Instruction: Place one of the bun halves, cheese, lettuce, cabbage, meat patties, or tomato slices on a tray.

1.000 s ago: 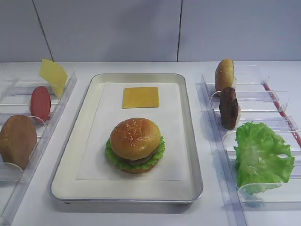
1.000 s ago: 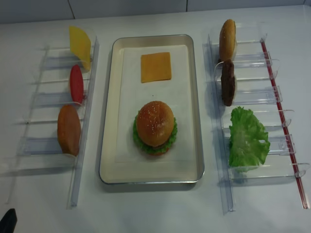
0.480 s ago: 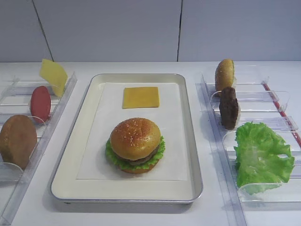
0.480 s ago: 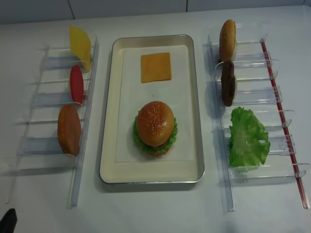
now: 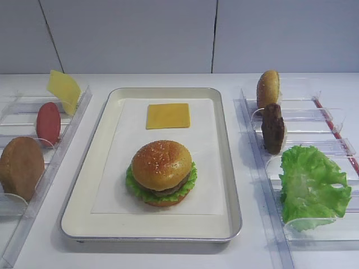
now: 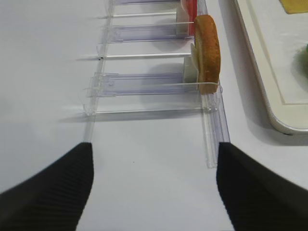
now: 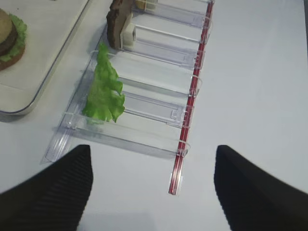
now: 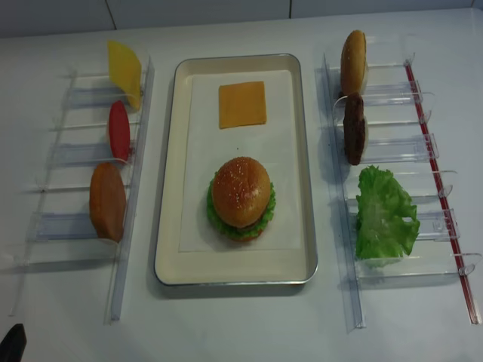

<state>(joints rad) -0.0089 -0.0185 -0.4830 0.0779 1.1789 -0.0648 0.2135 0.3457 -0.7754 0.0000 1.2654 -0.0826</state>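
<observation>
Exterior high view first: a sesame-seeded bun top (image 5: 161, 163) caps a stacked burger sitting on the paper liner in the near half of the tray (image 5: 231, 185). Under the bun a dark patty edge shows, then a frill of lettuce (image 5: 138, 193) and a bun base. An orange cheese slice (image 5: 168, 115) lies flat on the liner toward the far end of the tray, well apart from the burger.

Left of the tray, a clear divided rack (image 8: 130, 219) holds a matte brown bun (image 8: 107, 201) nearest, a red tomato slice (image 8: 118, 130) behind it, and a pale yellow cheese slice (image 8: 124, 69) at the far end, all standing on edge. Right of the tray, a second clear rack (image 8: 441, 226) with a red strip along its outer side holds a large lettuce leaf (image 8: 385, 215), a dark meat patty (image 8: 354, 128) upright, and another bun half (image 8: 352, 62) beyond it.

From its wrist camera, the right gripper (image 7: 149, 185) hangs over bare table near the lettuce end of that rack, fingers spread wide with nothing between them. The left gripper (image 6: 154, 185) likewise hangs over the table short of the brown bun, spread wide and holding nothing.
</observation>
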